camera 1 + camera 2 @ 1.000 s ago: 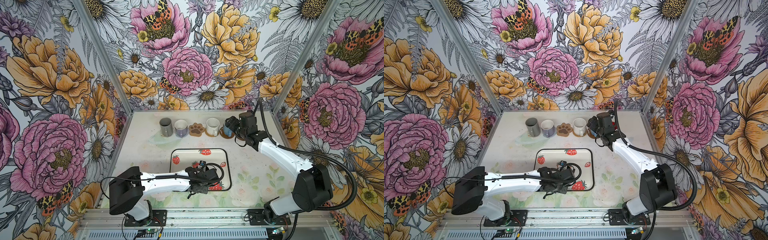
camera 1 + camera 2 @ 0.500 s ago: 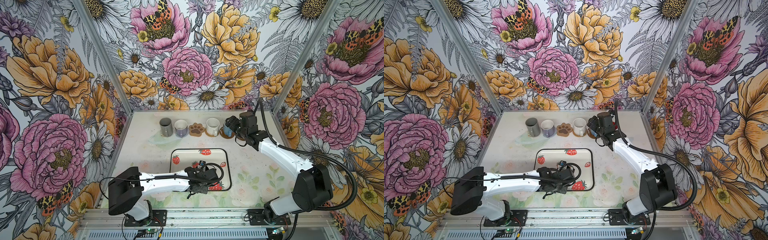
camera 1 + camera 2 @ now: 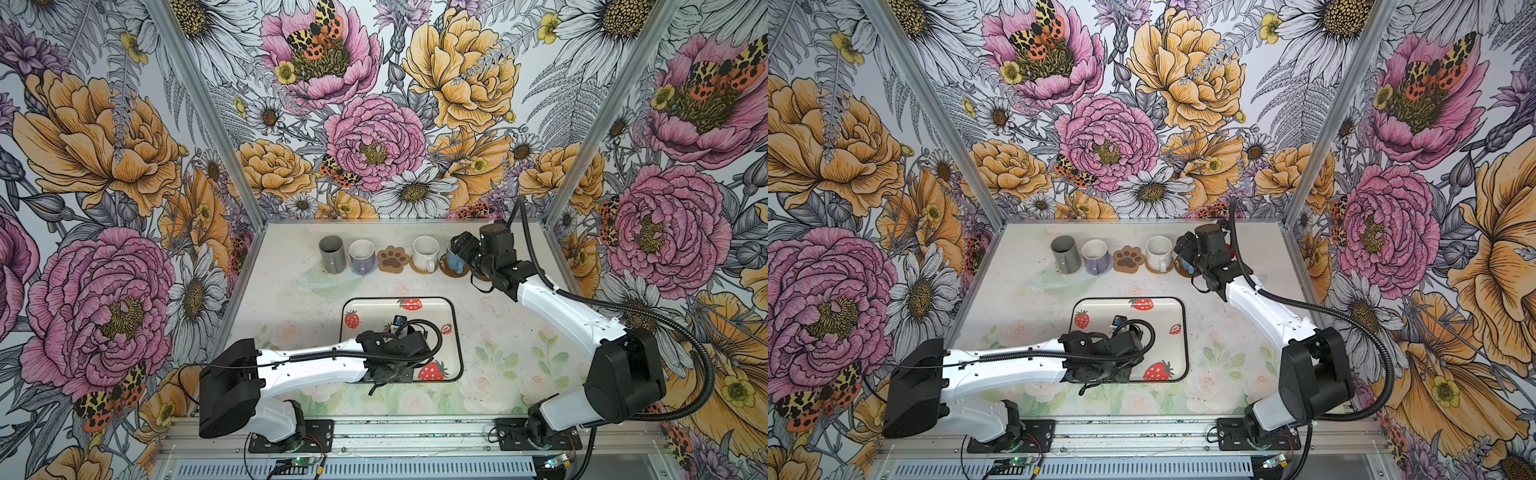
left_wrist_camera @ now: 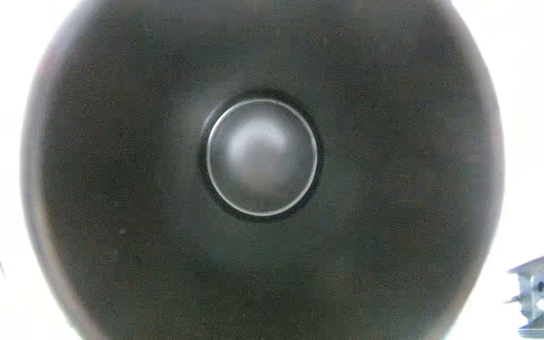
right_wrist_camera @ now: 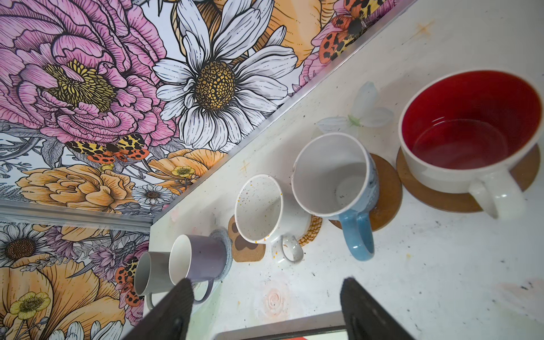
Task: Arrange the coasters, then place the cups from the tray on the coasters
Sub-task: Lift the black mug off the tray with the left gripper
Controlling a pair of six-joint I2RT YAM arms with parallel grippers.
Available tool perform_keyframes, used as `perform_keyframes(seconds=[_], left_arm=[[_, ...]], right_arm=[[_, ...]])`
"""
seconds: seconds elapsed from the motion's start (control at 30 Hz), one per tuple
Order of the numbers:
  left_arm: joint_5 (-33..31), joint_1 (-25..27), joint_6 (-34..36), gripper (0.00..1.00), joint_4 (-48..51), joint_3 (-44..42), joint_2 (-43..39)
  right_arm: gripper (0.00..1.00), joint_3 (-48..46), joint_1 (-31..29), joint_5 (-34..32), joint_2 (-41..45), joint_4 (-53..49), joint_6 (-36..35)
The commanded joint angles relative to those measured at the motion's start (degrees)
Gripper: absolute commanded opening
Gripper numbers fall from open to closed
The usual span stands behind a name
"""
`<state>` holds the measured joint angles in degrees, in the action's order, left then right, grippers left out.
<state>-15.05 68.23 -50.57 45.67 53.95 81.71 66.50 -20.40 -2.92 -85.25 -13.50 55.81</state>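
Five cups stand in a row at the back. The tall grey cup (image 3: 332, 254), the lavender cup (image 3: 362, 257) on a grey-white coaster (image 5: 225, 238), the white speckled cup (image 3: 425, 253) on rattan and the light blue cup (image 3: 454, 261) on a dark brown coaster show in both top views. The red-lined white cup (image 5: 471, 129) shows in the right wrist view and, just a bit of it, in the top right view. The paw coaster (image 3: 393, 258) lies bare. My right gripper (image 5: 268, 294) hangs open beside the blue cup, holding nothing. Over the tray (image 3: 436, 305), my left gripper (image 3: 390, 370) is shut on the black cup (image 4: 265, 156). The cup's dark inside hides the fingers.
Flowered walls with metal corner posts (image 3: 561, 199) close the table in at the back and on both sides. A pale translucent leaf shape (image 3: 328, 279) lies just in front of the grey and lavender cups. My left arm stretches across the table's front, over the tray's near corner.
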Motion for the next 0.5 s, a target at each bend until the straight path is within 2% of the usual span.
perform_keyframes(seconds=[0.0,0.47], left_arm=[[-2.47,-1.73,2.06,0.0,-1.48,1.49,-2.61],[-1.21,-10.09,10.48,0.0,-1.24,6.87,-1.24]], right_arm=[[0.81,1.53,0.61,0.36,-0.79,0.05,-1.06],[0.81,1.26,1.56,1.88,-0.16,-0.3,-1.67]])
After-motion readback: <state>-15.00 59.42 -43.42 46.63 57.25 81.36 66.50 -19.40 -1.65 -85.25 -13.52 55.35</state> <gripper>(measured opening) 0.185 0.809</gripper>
